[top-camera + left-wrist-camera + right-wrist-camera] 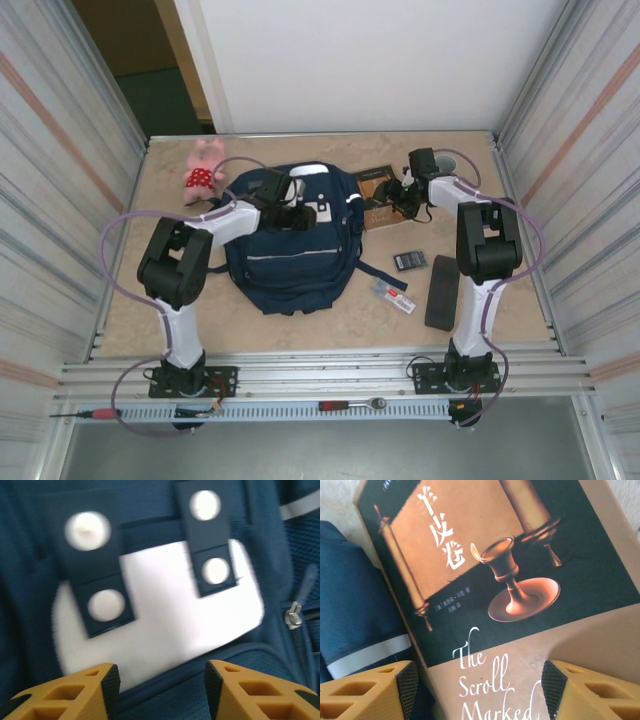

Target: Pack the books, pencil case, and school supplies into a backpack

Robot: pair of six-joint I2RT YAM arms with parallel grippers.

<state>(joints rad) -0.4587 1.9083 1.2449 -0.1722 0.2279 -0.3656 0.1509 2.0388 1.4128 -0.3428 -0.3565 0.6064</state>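
Hanging with jaws apart: left pincer (pixel 161 680) over backpack (pixel 260 510), right pincer (pixel 477 680) over book (pixel 485 580).

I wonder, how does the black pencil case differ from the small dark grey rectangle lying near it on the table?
The pencil case is long and narrow; the dark grey rectangle is short and far smaller. The pencil case is plain black, the rectangle a paler grey. The pencil case points away from the near edge, the rectangle lies crosswise. Both lie flat on the table, outside the backpack.
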